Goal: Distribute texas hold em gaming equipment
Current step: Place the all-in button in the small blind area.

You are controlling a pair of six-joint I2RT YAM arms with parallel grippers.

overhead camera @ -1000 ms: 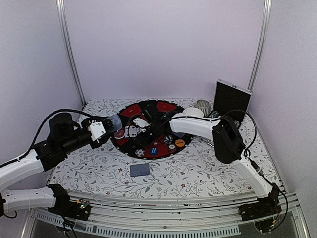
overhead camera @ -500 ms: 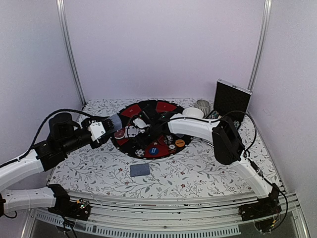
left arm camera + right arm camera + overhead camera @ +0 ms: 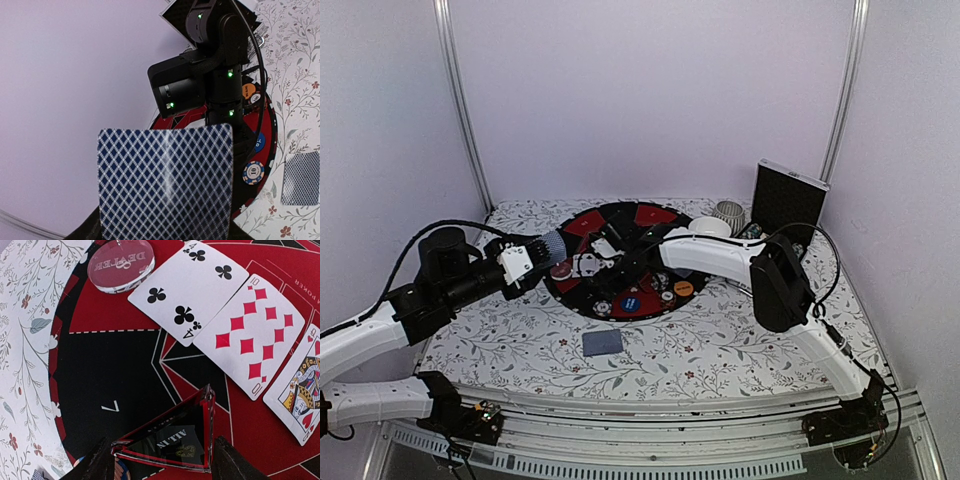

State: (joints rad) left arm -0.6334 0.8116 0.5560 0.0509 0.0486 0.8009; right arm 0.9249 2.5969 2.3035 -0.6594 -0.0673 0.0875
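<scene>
My left gripper (image 3: 540, 252) is shut on playing cards (image 3: 167, 182) with blue diamond backs, held upright at the left rim of the round black-red mat (image 3: 650, 215); the cards hide its fingers. My right gripper (image 3: 165, 460) is low over the mat. Its jaws are shut on the black-red triangular "ALL IN" marker (image 3: 172, 437). Beyond it lie a four of clubs (image 3: 187, 290), a ten of diamonds (image 3: 250, 335) and a face card (image 3: 300, 385), face up. A clear dealer button (image 3: 120, 262) rests near the mat's rim. A striped chip (image 3: 253, 172), a blue disc (image 3: 631, 301) and an orange disc (image 3: 683, 288) sit on the mat's near side.
One face-down card (image 3: 603, 343) lies on the floral tablecloth in front of the mat. A white bowl (image 3: 710, 226), a ribbed cup (image 3: 728, 213) and an upright silver-edged black case (image 3: 788, 200) stand at the back right. The right forearm (image 3: 715, 255) spans the mat's right half.
The right gripper has shifted slightly left over the mat with the marker. The left arm and its cards have stayed put.
</scene>
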